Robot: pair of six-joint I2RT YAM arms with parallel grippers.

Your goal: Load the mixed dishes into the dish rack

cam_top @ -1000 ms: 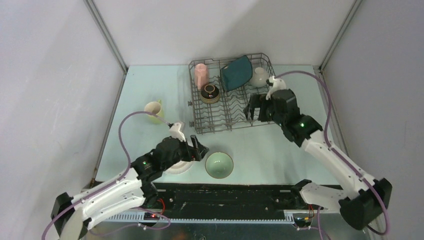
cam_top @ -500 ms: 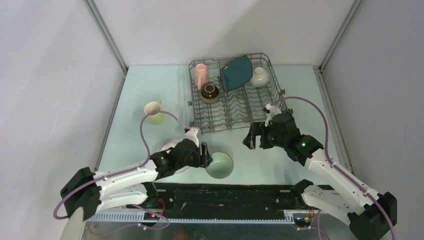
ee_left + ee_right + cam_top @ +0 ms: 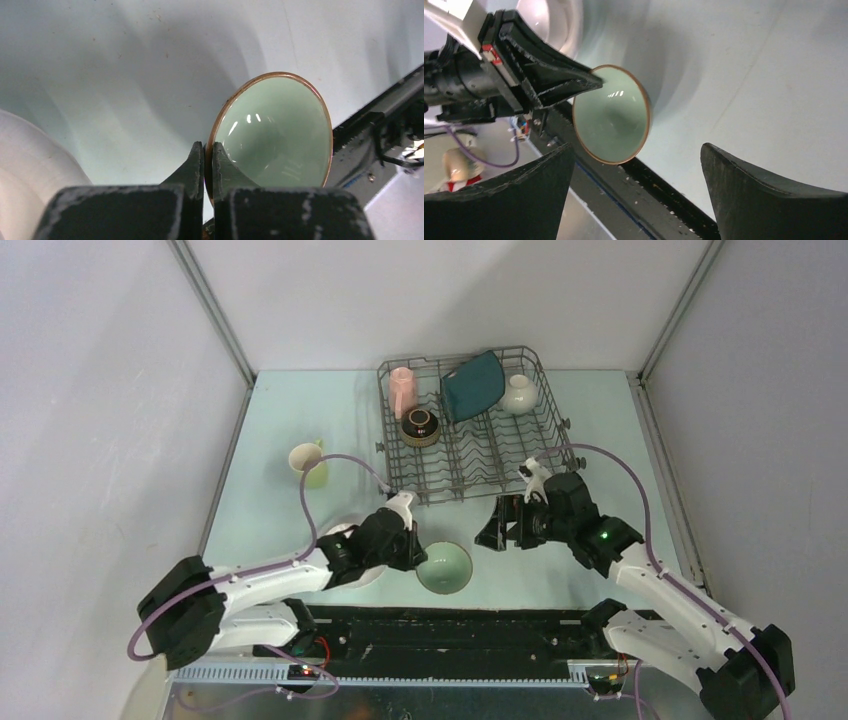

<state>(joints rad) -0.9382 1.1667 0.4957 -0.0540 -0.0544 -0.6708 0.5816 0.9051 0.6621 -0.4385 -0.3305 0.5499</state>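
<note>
Left wrist: left hand (image 3: 204, 150) clamps pale green bowl (image 3: 275, 135) rim; right hand (image 3: 497, 524) agape. Next, probably: hand over to right hand.

even, soft overhead light on the desk (image 3: 300, 420); small white glints inside the pale green bowl (image 3: 272, 135), broad diffuse shadows around it in both wrist views.

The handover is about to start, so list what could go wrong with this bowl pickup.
1. The left gripper pinches only the thin rim of the pale green bowl; once lifted, it may swing or slip out.
2. The white plate lies right beside that gripper, so a sideways move could nudge it.
3. The right gripper hangs open near the bowl; the arms might collide.
</note>
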